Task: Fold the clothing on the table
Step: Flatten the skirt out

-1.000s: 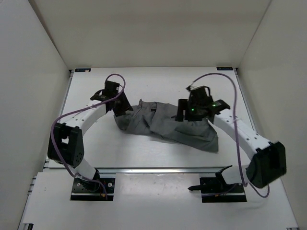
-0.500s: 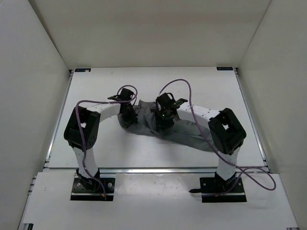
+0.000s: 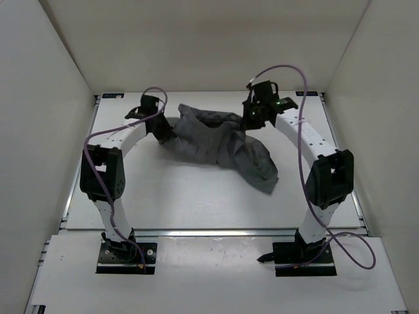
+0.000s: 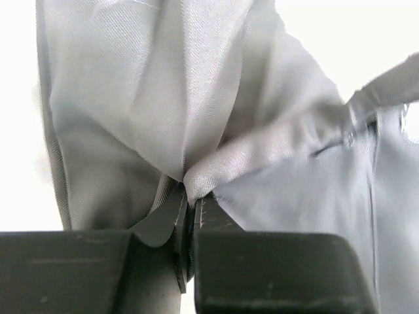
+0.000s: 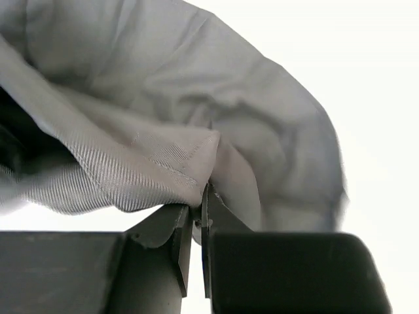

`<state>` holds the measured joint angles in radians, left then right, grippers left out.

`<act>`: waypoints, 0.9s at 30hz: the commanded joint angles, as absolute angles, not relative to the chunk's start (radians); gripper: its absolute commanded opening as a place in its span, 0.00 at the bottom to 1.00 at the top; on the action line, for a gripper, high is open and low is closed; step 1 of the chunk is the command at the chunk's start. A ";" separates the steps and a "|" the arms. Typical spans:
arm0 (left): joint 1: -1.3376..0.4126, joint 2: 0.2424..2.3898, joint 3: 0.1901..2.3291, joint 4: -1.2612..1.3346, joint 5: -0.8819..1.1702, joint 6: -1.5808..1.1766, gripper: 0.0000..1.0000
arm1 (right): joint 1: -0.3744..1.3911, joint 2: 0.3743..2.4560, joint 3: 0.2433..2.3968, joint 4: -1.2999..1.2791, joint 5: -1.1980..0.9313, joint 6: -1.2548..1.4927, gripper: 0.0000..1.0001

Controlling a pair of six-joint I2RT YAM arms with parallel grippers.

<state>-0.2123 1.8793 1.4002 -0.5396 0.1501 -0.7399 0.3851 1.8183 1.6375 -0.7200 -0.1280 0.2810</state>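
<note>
The grey clothing [image 3: 219, 140] lies crumpled across the back middle of the white table [image 3: 196, 196], one tail trailing toward the front right. My left gripper [image 3: 165, 131] is shut on the clothing's left edge; in the left wrist view a fold of the clothing [image 4: 196, 118] is pinched between the jaws of the left gripper [image 4: 191, 199]. My right gripper [image 3: 251, 120] is shut on the clothing's upper right edge; in the right wrist view a hemmed corner of the clothing [image 5: 163, 157] sits between the jaws of the right gripper [image 5: 196, 208]. Both arms reach far back.
White walls [image 3: 39, 131] close in the left, right and back sides. Metal rails [image 3: 216, 231] run along the table's near edge, with black corner brackets [image 3: 112, 95] at the back. Purple cables [image 3: 288, 69] loop over both arms.
Both grippers closed on the clothing and moved toward the back of the table and apart, dragging and stretching the cloth backward. The right arm swung out to the right.
</note>
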 commanded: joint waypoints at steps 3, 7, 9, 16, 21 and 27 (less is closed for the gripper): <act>-0.190 1.579 1.309 -0.433 0.120 -0.667 0.09 | 0.411 1.597 1.660 -0.790 -0.054 0.094 0.00; -0.186 1.378 0.984 -0.348 0.097 -0.670 0.25 | 0.385 1.415 1.331 -0.727 -0.153 0.081 0.00; -0.190 1.350 0.881 -0.369 0.097 -0.647 0.36 | 0.382 1.335 1.193 -0.727 -0.217 0.078 0.00; -0.184 1.318 0.698 -0.437 0.152 -0.637 0.71 | 0.276 1.126 0.839 -0.733 -0.296 0.182 0.64; -0.248 1.168 0.611 -0.445 0.117 -0.716 0.73 | 0.157 1.095 0.767 -0.704 -0.347 0.245 0.65; -0.319 1.196 0.670 -0.405 0.046 -0.799 0.81 | 0.135 1.143 0.681 -0.605 -0.348 0.368 0.64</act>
<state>-0.3046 1.1419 0.6083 -0.4316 0.0914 -0.7475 0.1318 1.1229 0.7158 -0.6895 -0.3206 0.2890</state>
